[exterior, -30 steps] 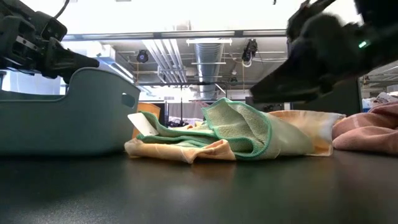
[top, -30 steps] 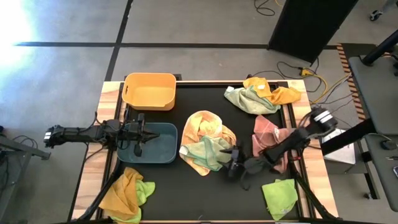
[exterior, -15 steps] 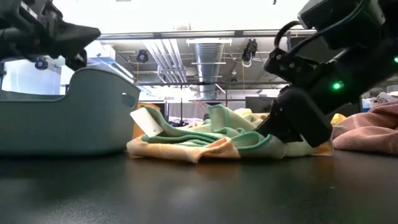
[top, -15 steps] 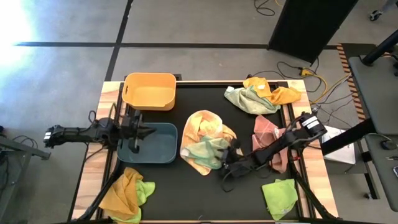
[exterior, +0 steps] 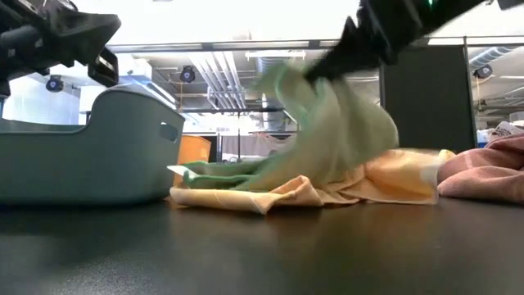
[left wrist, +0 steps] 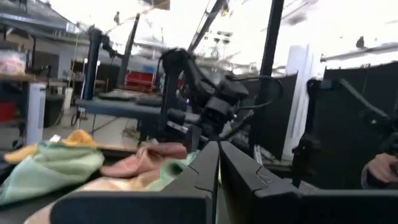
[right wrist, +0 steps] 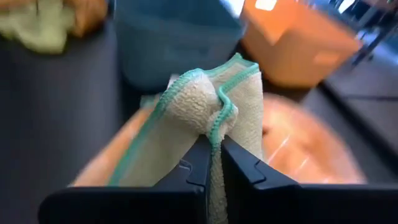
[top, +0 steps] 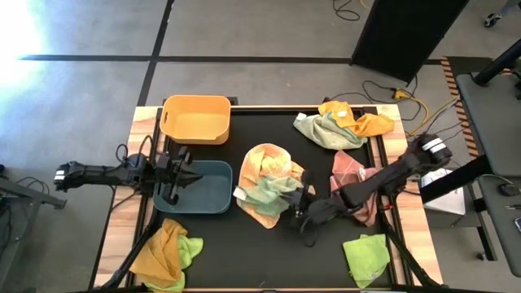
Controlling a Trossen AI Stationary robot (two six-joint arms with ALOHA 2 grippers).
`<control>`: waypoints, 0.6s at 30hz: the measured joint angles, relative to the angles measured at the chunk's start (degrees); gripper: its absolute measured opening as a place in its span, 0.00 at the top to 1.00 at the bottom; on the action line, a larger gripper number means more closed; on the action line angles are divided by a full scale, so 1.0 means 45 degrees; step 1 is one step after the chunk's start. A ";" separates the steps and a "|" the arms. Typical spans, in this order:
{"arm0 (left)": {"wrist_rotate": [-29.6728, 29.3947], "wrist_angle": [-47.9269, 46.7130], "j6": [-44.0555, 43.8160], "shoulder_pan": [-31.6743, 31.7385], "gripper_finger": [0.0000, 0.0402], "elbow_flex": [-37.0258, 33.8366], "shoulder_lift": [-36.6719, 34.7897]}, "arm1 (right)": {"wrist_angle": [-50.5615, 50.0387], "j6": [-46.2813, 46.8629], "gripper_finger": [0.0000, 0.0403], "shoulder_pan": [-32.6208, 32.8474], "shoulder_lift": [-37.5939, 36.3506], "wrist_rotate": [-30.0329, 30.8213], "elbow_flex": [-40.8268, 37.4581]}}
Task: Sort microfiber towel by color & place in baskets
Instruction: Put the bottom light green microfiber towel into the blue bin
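High view: right gripper (top: 303,203) near frame centre is pinching the pale green microfiber towel (right wrist: 205,102), lifting it off the orange towel (exterior: 385,176). Left gripper (top: 181,177), fingers pressed together, hangs over the blue-grey plastic tub (top: 208,195); yellow-orange tub (top: 195,119) sits above it.

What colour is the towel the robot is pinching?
Pale green towel with a darker green edge, pinched by the right gripper. Right wrist view shows it best.
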 joint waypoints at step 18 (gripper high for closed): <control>-0.1700 0.1395 0.3058 -0.0066 0.90 0.2327 0.5479 | 0.6514 -0.5666 0.96 -0.2368 -0.1859 -0.2691 0.0335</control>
